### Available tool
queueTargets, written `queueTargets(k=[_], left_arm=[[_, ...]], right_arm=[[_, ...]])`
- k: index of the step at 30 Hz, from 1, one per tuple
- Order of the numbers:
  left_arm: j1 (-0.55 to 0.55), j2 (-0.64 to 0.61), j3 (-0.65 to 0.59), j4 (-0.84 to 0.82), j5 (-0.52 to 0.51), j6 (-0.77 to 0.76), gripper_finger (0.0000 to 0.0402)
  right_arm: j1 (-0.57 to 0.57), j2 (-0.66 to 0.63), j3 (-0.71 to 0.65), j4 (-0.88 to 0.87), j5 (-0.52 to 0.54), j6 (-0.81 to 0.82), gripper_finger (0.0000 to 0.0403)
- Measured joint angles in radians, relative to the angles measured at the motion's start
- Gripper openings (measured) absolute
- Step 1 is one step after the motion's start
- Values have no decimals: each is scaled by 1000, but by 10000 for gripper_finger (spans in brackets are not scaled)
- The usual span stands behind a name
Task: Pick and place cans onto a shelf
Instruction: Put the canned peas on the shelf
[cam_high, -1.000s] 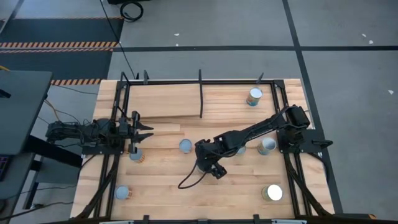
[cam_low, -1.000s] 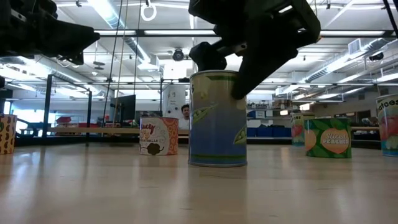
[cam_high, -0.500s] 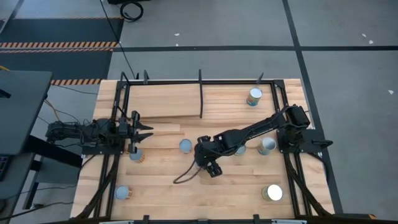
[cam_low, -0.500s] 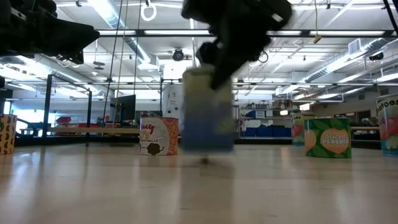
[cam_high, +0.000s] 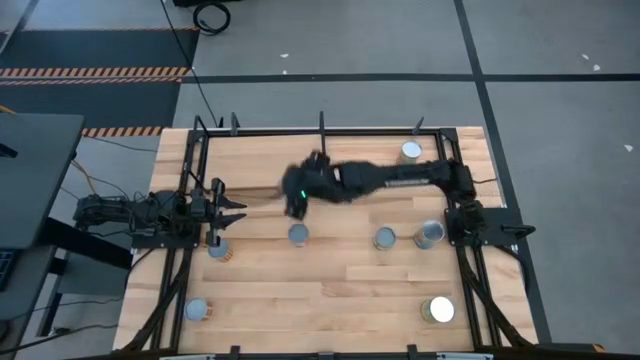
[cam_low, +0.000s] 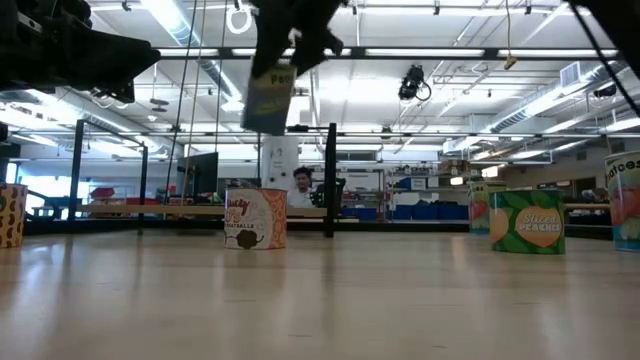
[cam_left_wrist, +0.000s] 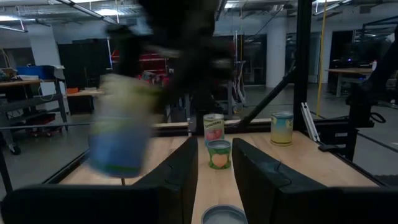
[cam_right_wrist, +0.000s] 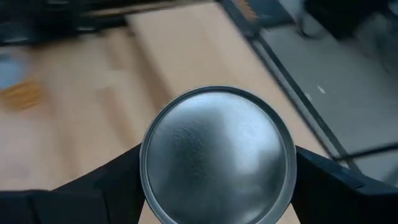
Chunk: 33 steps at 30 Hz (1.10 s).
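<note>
Can in the air, headed for the shelf

Right end effector (cam_high: 297, 195) is clamped on a blue-labelled can (cam_low: 268, 95) above the shelf (cam_high: 262, 160); seven cans remain on the bench; left end effector (cam_high: 232, 211) waits, fingers narrowly apart.

I count eight cans in all. On the shelf (cam_high: 270, 165) I see no can. Seven stand on the tabletop (cam_high: 330, 290): a first can (cam_high: 298, 234), a second can (cam_high: 384, 238), a third can (cam_high: 429, 233), a fourth can (cam_high: 440, 311), a fifth can, a sixth can (cam_high: 218, 250) and a seventh can (cam_high: 196, 311). The eighth can (cam_right_wrist: 217, 155) sits in the right gripper (cam_high: 296, 203). I have two arms, so two grippers, counting the left gripper (cam_high: 235, 210). One shelf, one upright divider (cam_high: 322, 150), one person (cam_low: 300, 185) in the room.
</note>
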Motion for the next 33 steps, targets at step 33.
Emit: queueTargets(k=[33], left_arm=[[0, 0, 0, 0, 0, 0, 105]], right_arm=[[-46, 192, 230, -229, 106, 745, 323]])
